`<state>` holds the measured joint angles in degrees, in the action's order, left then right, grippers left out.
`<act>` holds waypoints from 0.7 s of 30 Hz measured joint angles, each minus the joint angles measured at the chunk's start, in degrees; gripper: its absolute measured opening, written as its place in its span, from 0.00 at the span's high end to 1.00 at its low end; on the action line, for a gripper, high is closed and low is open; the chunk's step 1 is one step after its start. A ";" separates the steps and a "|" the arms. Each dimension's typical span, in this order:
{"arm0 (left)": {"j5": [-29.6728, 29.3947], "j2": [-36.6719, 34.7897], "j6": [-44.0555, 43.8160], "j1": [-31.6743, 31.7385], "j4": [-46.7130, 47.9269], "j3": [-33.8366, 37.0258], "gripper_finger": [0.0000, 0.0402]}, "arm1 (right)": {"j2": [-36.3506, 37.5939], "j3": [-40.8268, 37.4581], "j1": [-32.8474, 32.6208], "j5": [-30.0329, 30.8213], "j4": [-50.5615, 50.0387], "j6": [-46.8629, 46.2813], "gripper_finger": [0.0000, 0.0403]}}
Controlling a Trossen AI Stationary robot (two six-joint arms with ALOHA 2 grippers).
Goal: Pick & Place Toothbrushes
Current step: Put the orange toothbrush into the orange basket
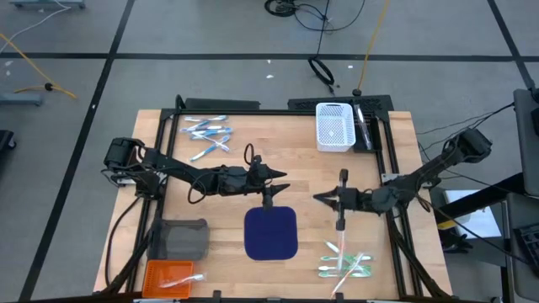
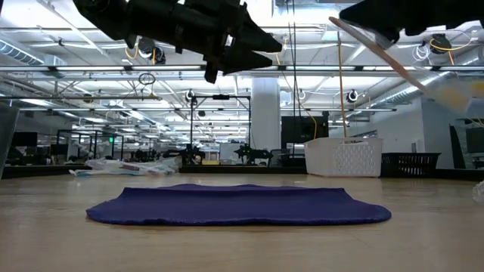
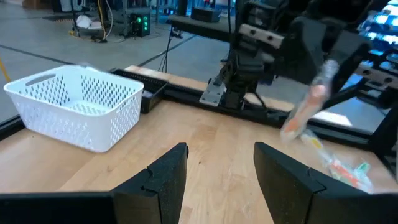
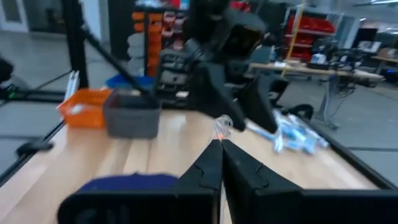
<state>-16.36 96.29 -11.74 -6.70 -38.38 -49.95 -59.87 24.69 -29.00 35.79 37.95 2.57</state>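
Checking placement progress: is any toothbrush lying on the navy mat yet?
No: in the high view the navy mat is bare.

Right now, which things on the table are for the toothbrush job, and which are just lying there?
For the job:
- toothbrush in the right hand
- blue-and-white toothbrushes
- green and white toothbrushes
- navy mat
- orange tray

Just lying about:
- white basket
- grey bin

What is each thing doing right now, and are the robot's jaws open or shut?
Left gripper: jaws open, empty, above the table.
Right gripper: jaws shut on a toothbrush.
Held toothbrush: lifted off the table.
Navy mat: flat, nothing on it.
White basket: upright, looks empty.
Blue toothbrushes: lying loose in a pile.
Green and pink toothbrushes: lying loose in a pile.
Grey bin: upright.
Orange bin: upright, something pale inside.
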 joint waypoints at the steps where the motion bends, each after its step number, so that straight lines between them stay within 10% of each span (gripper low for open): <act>1: -0.02 0.00 0.11 -0.12 -0.68 0.00 0.53 | -0.03 0.00 0.55 -0.03 0.78 0.16 1.00; 21: 3.68 3.14 4.47 -2.06 -15.71 -0.02 0.53 | -4.15 -0.04 9.90 -12.26 18.41 3.30 1.00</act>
<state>-12.68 99.43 -7.27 -8.75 -54.09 -49.98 -64.02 24.64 -19.11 23.53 56.36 5.87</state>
